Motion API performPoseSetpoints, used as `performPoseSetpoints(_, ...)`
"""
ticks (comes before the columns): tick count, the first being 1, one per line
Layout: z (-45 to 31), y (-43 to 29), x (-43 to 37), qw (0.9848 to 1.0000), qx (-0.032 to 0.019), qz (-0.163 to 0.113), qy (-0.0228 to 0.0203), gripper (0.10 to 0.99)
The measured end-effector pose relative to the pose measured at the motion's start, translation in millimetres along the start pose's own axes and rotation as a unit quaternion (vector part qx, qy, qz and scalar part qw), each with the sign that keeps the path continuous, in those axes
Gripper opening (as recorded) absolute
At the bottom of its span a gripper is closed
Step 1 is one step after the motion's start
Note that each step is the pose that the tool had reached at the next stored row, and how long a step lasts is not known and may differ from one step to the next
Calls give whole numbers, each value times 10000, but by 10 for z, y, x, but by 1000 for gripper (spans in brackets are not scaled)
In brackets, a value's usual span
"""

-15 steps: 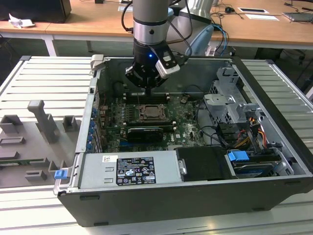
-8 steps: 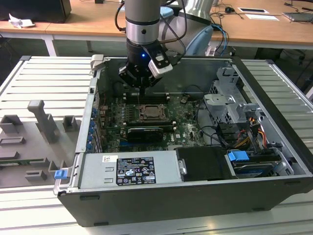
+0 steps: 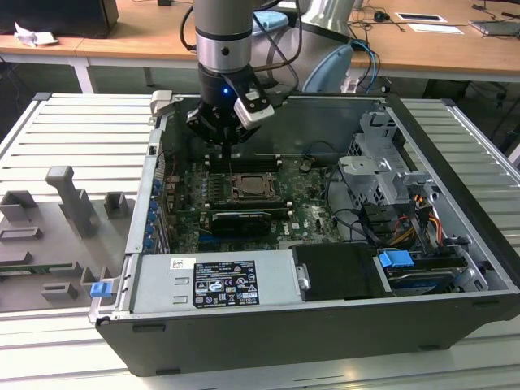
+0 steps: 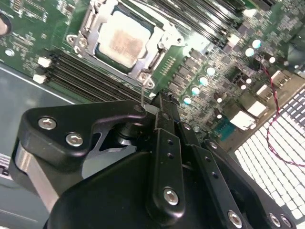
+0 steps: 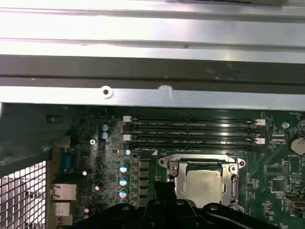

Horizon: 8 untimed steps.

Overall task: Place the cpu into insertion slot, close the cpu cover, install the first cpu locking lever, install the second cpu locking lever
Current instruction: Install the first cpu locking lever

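While black gripper (image 4: 159, 101) jaws sit together, seemingly pinching thin silver wire lever (image 4: 143, 93): slip risk; lever could spring back, leaving silver-grey square cpu cover (image 5: 177, 174) unlocked over pale metal cpu (image 4: 125, 39).

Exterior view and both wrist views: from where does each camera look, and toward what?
Exterior view: off the arm, raised beside the open computer case, looking down into it; shows that arm and the pincer.
First wrist view: on the wrist, facing the green board and case wall; pincer partly seen.
Second wrist view: on the wrist, looking along the pincer to the board.
Shared: both wrist views show the cpu framed by the cpu cover.
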<state>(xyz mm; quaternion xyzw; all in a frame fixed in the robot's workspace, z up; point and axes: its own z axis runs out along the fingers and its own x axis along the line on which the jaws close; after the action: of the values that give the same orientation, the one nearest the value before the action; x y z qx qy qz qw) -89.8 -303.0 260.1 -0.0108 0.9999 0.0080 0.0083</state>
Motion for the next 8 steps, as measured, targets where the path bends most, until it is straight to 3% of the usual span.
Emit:
performPoseSetpoints(4, 0, 24, 67, 10000, 0, 0, 1, 106)
performPoseSetpoints(8, 4, 94, 69, 10000, 0, 1, 0, 106)
